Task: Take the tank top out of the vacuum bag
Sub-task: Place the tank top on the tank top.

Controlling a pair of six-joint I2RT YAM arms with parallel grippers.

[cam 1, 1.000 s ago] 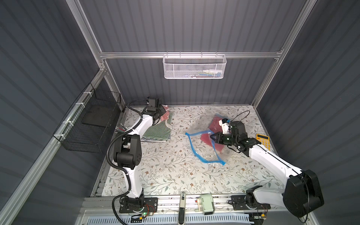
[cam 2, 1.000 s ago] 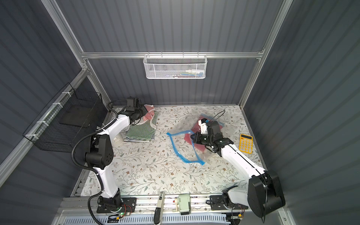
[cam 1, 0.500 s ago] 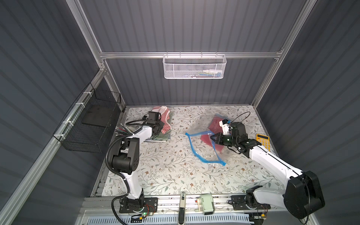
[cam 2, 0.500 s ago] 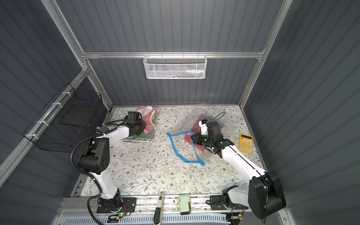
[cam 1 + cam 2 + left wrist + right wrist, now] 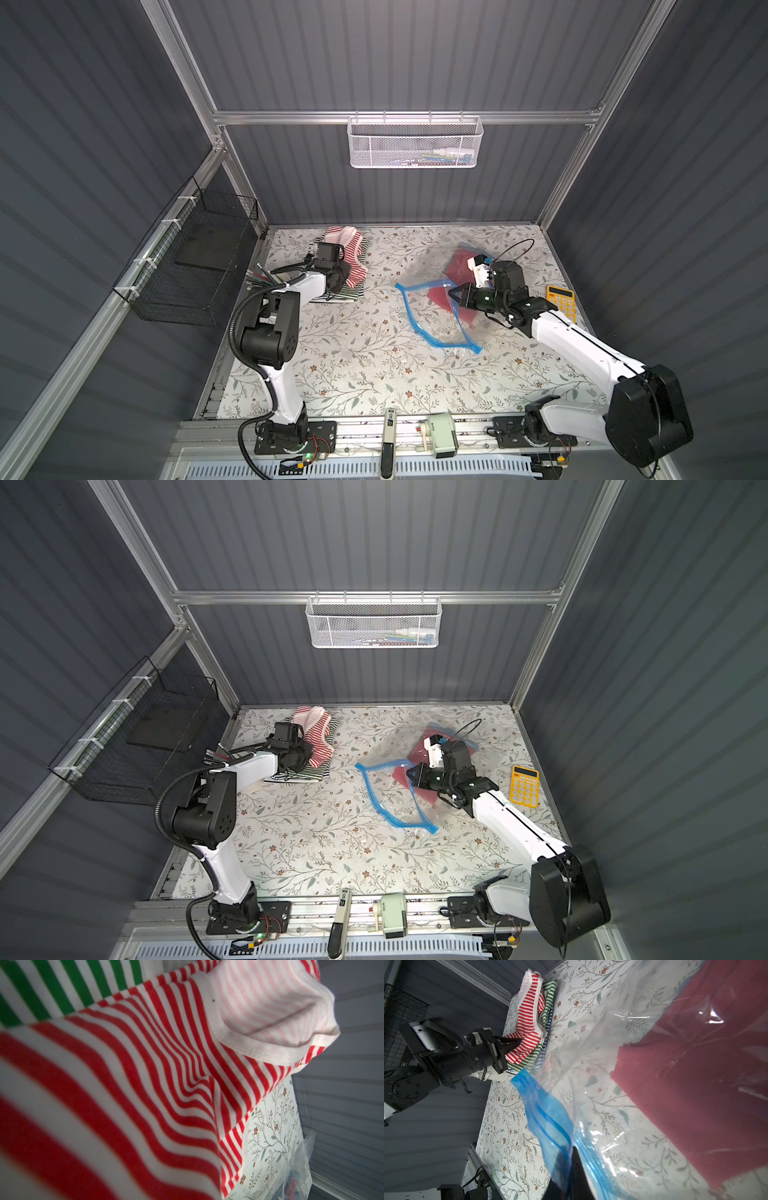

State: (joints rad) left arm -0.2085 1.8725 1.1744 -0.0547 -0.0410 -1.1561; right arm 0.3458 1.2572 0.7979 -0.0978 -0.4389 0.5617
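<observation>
top views, bag: vacuum bag (image 5: 419, 270) was laid right of centre on the floral tablecloth (image 5: 353, 353), blue zip strip (image 5: 409, 309) turned toward the middle, maroon garment (image 5: 439, 300) seen inside.
top views, right claw: right gripper (image 5: 454, 293) was held at the bag mouth, clenched on the zip strip.
top views, left claw: left gripper (image 5: 302, 757) was set on the striped clothes pile (image 5: 307, 773) at far left, red-striped tank top (image 5: 318, 737) uppermost.
top views, extra: yellow calculator (image 5: 524, 789) was laid near the right edge.
left wrist: view was filled by red-striped tank top (image 5: 124, 1084); green-striped cloth (image 5: 41, 991) behind it; fingers not seen.
right wrist: right gripper (image 5: 569, 1169) was clamped on the blue zip strip (image 5: 550, 1122); maroon garment (image 5: 695, 1084) lay under clear plastic; left gripper (image 5: 513, 1042) was pinched on a fold of the red-striped tank top.
</observation>
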